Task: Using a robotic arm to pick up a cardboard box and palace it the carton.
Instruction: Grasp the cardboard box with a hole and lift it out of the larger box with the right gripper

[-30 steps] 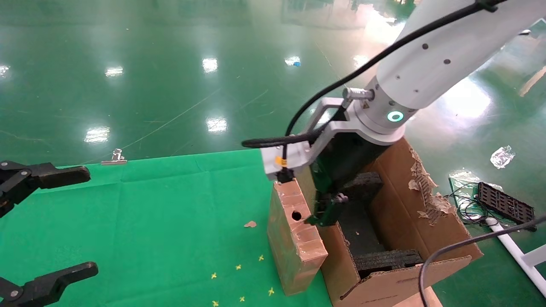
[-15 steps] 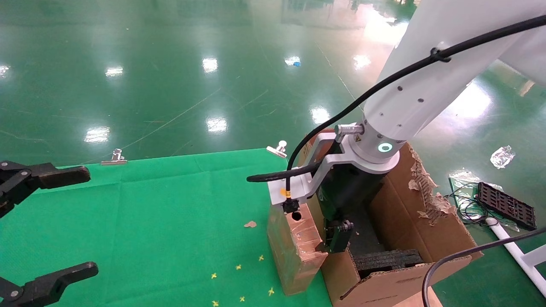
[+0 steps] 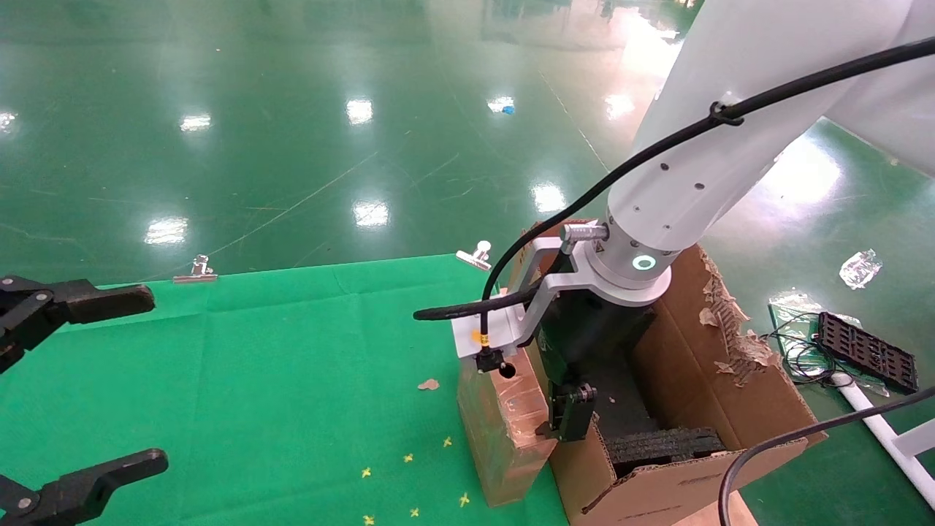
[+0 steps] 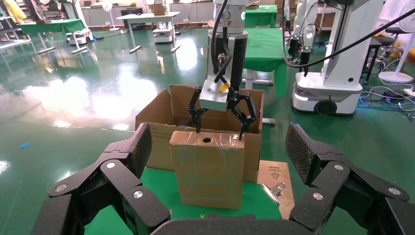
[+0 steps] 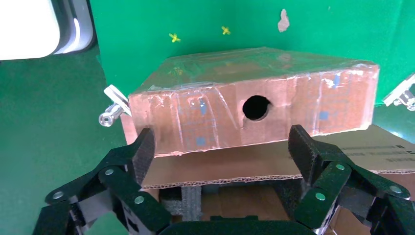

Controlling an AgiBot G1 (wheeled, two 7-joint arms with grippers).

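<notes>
Hovering: white robotic arm's right gripper (image 4: 219,110) spread wide above the small slim brown cardboard box (image 3: 502,424), holding nothing. Box stands outside, touching the big torn carton (image 3: 719,380). Grasp and placement remain. Left gripper (image 3: 73,387) parked well apart, open.

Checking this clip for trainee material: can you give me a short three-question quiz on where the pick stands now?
1. True or false: the cardboard box already lies inside the carton.
2. The right gripper's fingers are: A) shut on the box; B) open, both along the box's carton-side edge; C) out of view.
3. Fill in: the box's round hole is in its ___ face.
Key: 1 false, it stands on the green cloth beside the carton; 2 B; 3 top.
The left gripper is parked, open, aside.
</notes>
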